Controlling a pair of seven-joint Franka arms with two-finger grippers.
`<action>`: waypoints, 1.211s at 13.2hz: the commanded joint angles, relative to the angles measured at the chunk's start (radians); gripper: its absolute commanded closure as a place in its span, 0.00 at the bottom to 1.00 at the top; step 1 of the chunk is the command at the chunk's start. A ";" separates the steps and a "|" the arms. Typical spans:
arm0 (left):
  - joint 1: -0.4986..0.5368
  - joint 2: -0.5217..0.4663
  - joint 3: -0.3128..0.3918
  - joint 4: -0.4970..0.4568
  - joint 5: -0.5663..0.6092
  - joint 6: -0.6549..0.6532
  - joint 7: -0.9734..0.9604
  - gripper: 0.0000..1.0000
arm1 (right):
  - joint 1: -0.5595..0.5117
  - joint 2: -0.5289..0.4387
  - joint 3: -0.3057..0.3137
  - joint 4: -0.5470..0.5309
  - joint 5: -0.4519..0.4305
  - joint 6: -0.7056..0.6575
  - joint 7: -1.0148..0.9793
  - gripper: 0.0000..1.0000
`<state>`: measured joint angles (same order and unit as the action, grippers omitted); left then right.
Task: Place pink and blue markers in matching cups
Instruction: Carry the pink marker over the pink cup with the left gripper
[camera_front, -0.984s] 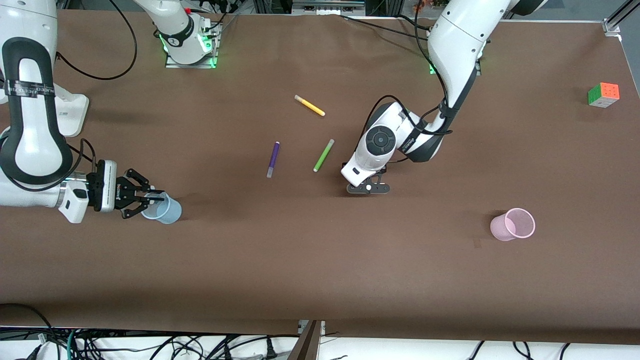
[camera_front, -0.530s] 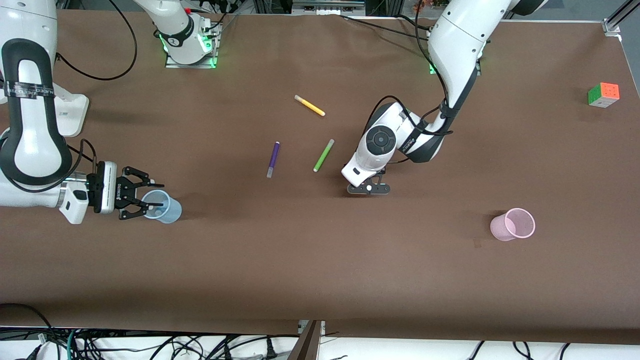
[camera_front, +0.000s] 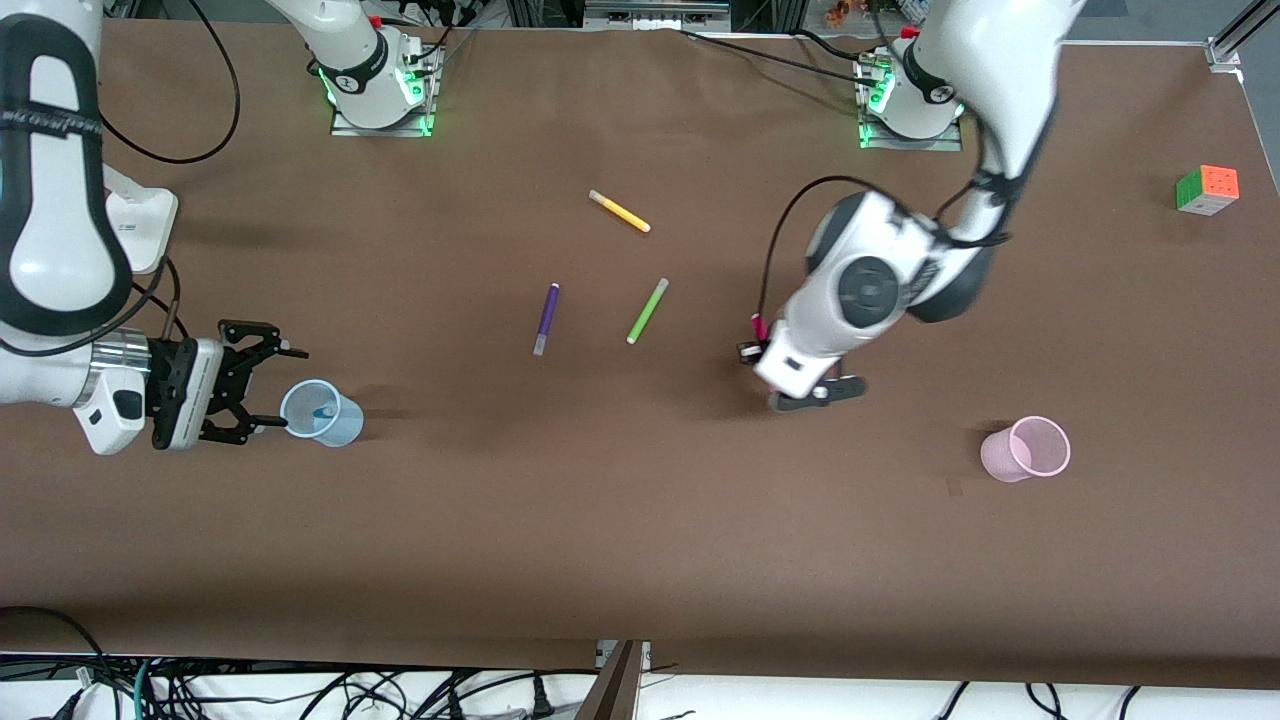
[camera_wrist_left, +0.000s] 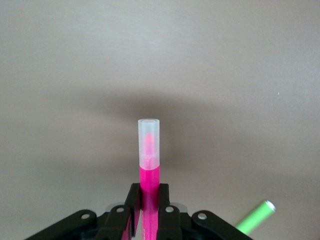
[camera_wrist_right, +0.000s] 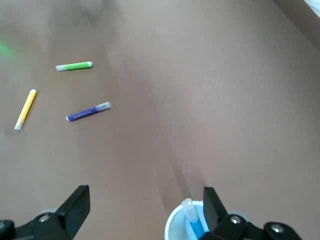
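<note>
My left gripper is shut on the pink marker and holds it above the table's middle, between the green marker and the pink cup. In the left wrist view the pink marker sticks out from between the fingers, pale cap end outward, and the left gripper grips its body. The blue marker stands in the blue cup, cap up. My right gripper is open and empty beside that cup, toward the right arm's end. In the right wrist view the blue cup's rim shows by one finger.
A yellow marker, a purple marker and a green marker lie on the table's middle. They also show in the right wrist view: green, yellow, purple. A colour cube sits at the left arm's end.
My left gripper has risen from the table with the pink marker and moved toward the pink cup. My right gripper has opened, left the blue marker in the blue cup and drawn back.
</note>
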<state>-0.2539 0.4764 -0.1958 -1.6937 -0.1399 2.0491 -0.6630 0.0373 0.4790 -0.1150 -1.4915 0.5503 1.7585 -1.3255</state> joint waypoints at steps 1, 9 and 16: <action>0.096 -0.033 -0.010 0.077 -0.102 -0.165 -0.006 1.00 | 0.035 -0.010 0.002 0.043 -0.105 -0.017 0.254 0.00; 0.454 -0.019 -0.010 0.128 -0.502 -0.383 -0.001 1.00 | 0.124 -0.016 -0.003 0.198 -0.372 -0.255 1.041 0.00; 0.708 0.073 -0.010 0.126 -0.716 -0.437 0.100 1.00 | 0.118 -0.129 0.006 0.203 -0.472 -0.410 1.296 0.00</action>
<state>0.3847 0.5033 -0.1881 -1.5870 -0.7876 1.6338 -0.6041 0.1608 0.4035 -0.1180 -1.2912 0.1059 1.3803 -0.0547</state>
